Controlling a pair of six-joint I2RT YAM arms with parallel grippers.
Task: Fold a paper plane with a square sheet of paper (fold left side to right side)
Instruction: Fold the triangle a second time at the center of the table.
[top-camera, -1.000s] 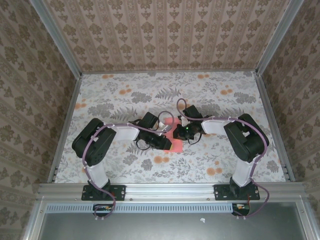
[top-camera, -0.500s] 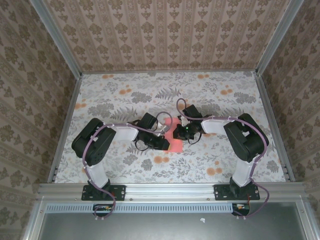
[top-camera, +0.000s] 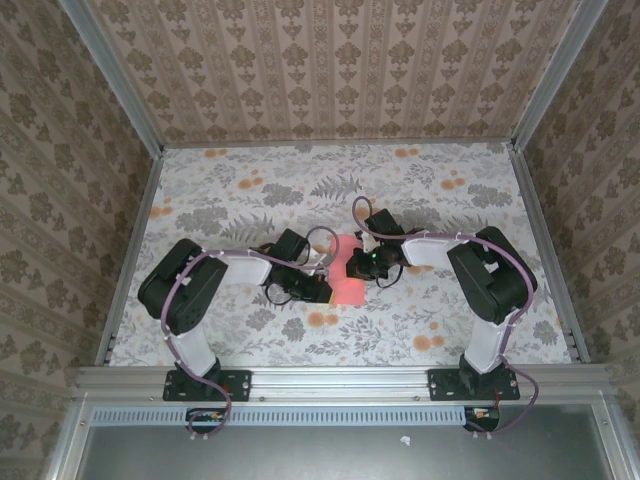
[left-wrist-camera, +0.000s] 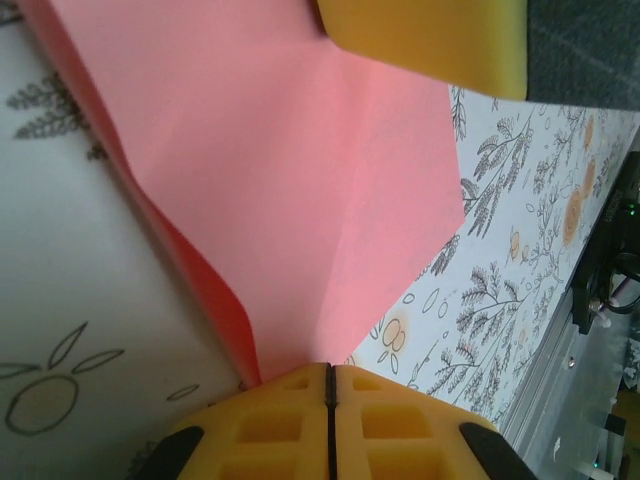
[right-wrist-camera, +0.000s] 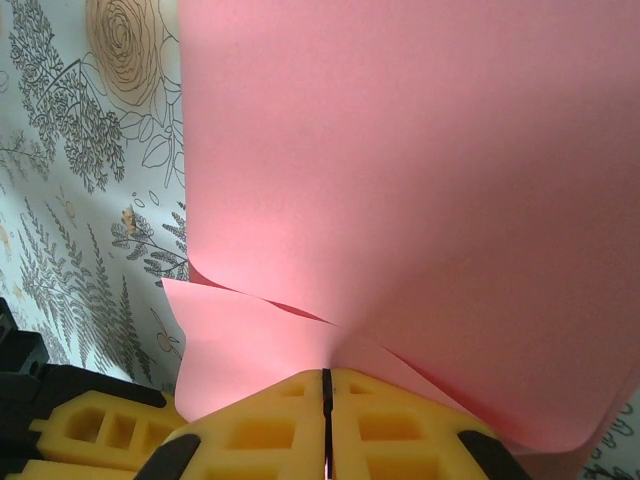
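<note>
At centre frame: white tabletop (top-camera: 250, 185) printed with grey ferns and orange blossoms. Along top, left and right: beige damask-patterned walls (top-camera: 330, 60). Edging the table at left and right: metal rails (top-camera: 128, 262). Across the bottom: a metal crossbar (top-camera: 340, 378), below it a dark floor panel (top-camera: 300, 450) bearing a small white scrap (top-camera: 405, 439).

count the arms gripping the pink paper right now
2. The left arm comes in from the left, its jaws shut on the left side of the pink paper. The right arm comes in from the right, its jaws shut on the right side.
</note>
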